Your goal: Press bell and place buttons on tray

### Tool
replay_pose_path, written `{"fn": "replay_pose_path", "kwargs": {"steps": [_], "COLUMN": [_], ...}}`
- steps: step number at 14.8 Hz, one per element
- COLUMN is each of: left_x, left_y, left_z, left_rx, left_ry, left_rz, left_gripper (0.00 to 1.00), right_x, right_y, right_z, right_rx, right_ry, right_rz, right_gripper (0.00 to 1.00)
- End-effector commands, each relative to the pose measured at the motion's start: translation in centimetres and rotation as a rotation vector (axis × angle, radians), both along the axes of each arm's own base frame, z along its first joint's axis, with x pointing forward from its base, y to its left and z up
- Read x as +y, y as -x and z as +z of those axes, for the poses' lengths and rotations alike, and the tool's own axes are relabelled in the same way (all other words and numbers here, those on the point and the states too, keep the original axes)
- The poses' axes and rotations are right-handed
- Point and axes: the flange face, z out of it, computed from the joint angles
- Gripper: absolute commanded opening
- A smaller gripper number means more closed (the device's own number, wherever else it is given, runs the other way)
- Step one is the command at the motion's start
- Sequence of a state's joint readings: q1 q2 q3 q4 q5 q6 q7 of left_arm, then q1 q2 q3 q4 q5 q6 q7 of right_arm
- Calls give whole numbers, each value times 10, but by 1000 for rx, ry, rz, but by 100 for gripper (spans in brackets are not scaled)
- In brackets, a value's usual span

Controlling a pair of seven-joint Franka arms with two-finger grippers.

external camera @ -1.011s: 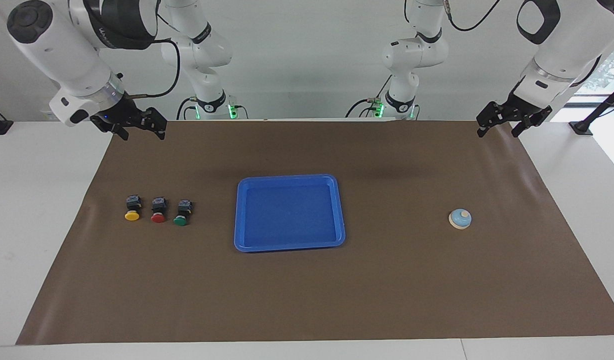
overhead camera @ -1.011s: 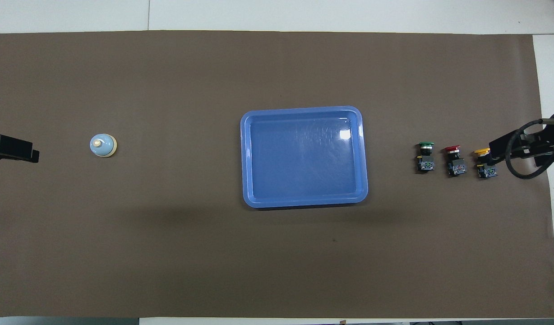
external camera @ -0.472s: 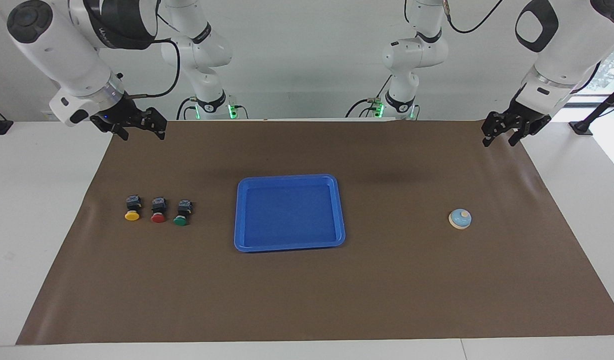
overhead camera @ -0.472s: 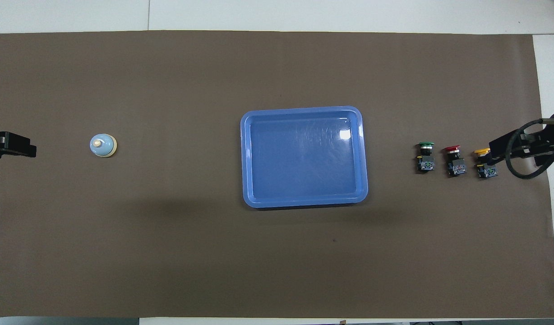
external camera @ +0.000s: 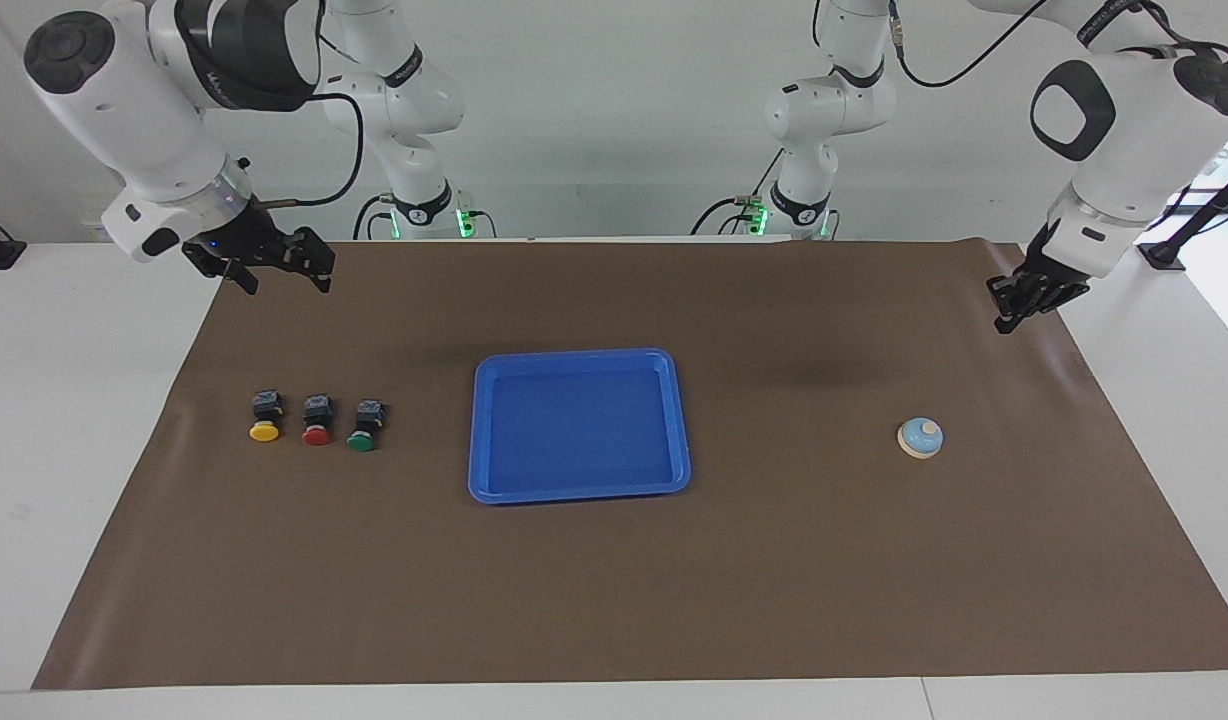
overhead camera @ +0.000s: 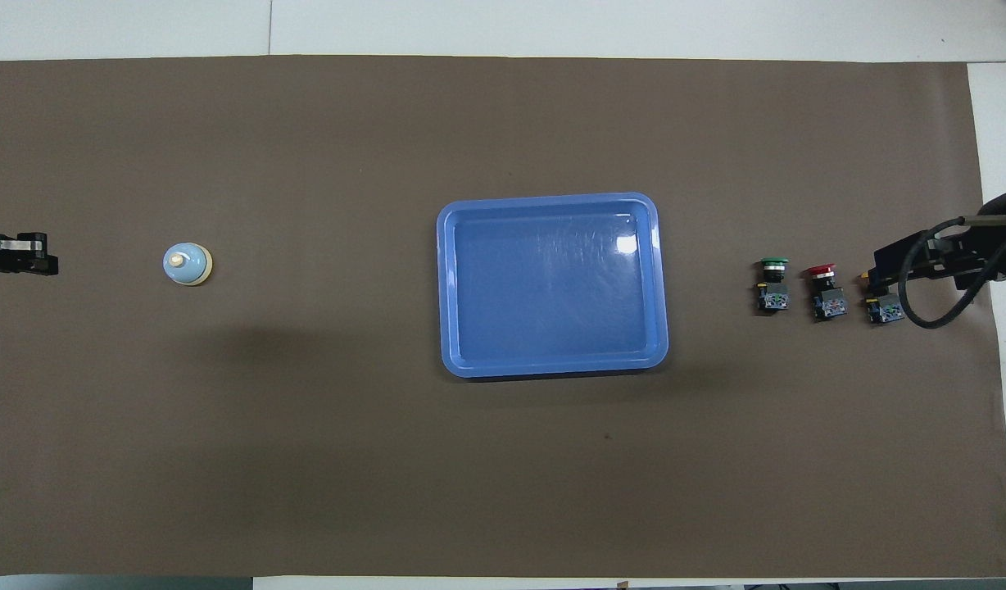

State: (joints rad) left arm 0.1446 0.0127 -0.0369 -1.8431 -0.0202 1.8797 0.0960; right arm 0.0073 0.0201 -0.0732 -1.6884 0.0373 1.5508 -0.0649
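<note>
Left gripper (external camera: 1004, 322) pinched shut, empty, over mat edge; right gripper (external camera: 284, 278) spread; buttons (external camera: 316, 421) in row along table length, caps pointing away from robots.

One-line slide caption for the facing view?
Three buttons, empty blue tray and bell lie untouched; left gripper shut, right gripper open, both raised.

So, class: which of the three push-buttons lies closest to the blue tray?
The green-capped button: it ends the row beside the tray; red and yellow lie further off.
</note>
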Motion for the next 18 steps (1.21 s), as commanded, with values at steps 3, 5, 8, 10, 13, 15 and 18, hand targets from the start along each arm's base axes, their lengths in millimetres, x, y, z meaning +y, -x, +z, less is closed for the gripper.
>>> {"fn": "replay_pose_path", "kwargs": {"steps": [3,5,8,10,13,15,18], "left_x": [2,0,-2,-13,-25,-28,-33], "left_y": [-39,-49,-58,-57,-56,-58,-63], "left_z": [-72,-94,-114,-116,-125,-136,-151], "left_rx": [-4,-12,-32,-32,-28,-20,-21], "left_ry": [8,9,10,11,11,12,13], "left_rz": [17,14,15,20,26,31,27], "left_gripper": [0,0,0,0,0,0,0], "right_x": [-5,-17,-49,-74,-94,-100,-115], "right_y": [7,-4,-4,6,22,29,29], "right_z": [-18,-44,-89,-130,-185,-201,-214], "right_rx": [-14,-8,-49,-83,-139,-160,-161], "right_ry": [-7,-14,-18,-12,3,12,18], "right_rz": [44,82,132,127,168,164,155], "right_gripper": [99,86,87,87,87,87,87]}}
